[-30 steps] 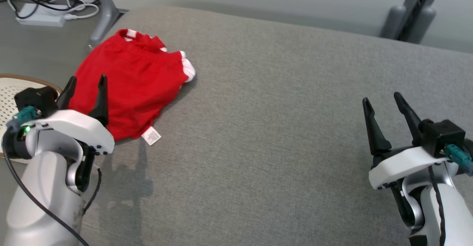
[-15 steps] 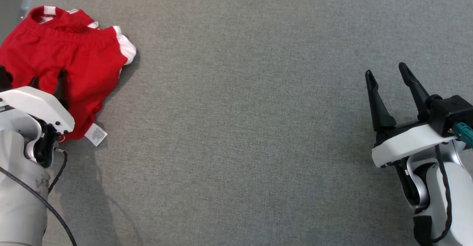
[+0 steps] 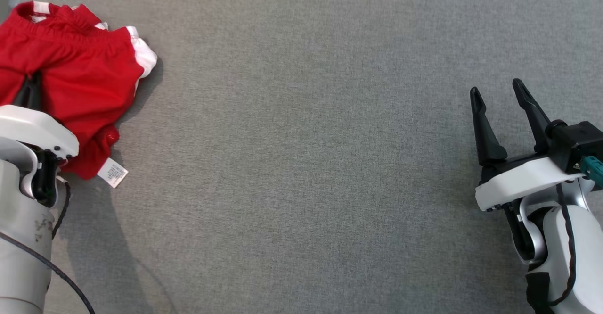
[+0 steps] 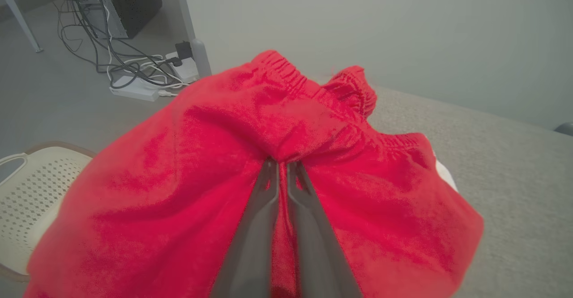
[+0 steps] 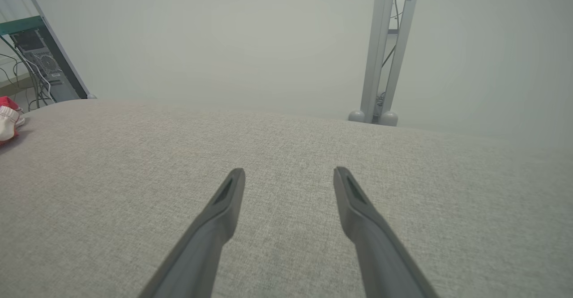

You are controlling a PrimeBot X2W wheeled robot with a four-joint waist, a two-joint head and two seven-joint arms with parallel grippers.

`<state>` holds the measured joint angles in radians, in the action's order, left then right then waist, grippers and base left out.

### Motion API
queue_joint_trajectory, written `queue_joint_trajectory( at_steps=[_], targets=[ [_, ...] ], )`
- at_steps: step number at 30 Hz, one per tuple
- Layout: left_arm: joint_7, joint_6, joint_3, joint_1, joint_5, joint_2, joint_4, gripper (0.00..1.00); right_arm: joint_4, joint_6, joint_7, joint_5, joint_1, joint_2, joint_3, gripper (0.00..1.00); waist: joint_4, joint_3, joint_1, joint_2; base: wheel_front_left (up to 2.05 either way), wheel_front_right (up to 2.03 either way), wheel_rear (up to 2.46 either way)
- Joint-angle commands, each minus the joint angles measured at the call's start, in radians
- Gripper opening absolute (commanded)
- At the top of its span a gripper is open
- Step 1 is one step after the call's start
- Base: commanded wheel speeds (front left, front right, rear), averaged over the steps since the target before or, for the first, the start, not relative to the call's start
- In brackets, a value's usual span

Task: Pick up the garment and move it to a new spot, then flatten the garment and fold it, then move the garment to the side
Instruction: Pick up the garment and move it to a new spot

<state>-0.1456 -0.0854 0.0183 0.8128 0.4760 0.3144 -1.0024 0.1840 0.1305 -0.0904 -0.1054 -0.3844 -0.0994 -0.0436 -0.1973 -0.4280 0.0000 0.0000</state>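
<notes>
Your left tool [image 4: 281, 163] has closed since a second ago and now pinches a fold of the red garment [image 3: 85, 73], which lies at the far left of the grey worktop [image 3: 306, 163]. You see the pinch plainly in the left wrist view. The head view half hides it but shows the white label [image 3: 112, 172]. Your right tool [image 3: 496, 87] stands open, well apart.

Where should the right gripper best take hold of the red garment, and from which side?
Probably the white-trimmed corner of the red garment: it juts toward the open right gripper, clear of the left gripper pinching its middle. Come from the right, low over the surface.
</notes>
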Motion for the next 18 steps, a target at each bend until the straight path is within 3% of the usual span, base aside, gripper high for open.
queue_joint_trajectory(
  at_steps=[1, 9, 18],
  targets=[
    [-0.036, 0.007, -0.005, 0.015, -0.006, 0.015, 0.012, 0.00, 0.007, 0.001, -0.012, 0.005, 0.005, 0.000, 0.003, 1.00, -0.009, 0.021, 0.0000, 0.0000, 0.00, 0.00, 0.00],
    [-0.110, 0.047, -0.019, -0.055, -0.025, 0.025, 0.144, 0.00, 0.028, 0.001, -0.034, -0.001, 0.043, 0.014, 0.021, 1.00, -0.020, 0.119, 0.0000, 0.0000, 0.00, 0.00, 0.00],
    [-0.102, 0.123, -0.015, -0.243, -0.057, 0.007, 0.492, 0.00, 0.041, 0.001, -0.055, -0.014, 0.086, 0.032, 0.035, 1.00, 0.001, 0.225, 0.0000, 0.0000, 0.00, 0.00, 0.00]
  ],
)
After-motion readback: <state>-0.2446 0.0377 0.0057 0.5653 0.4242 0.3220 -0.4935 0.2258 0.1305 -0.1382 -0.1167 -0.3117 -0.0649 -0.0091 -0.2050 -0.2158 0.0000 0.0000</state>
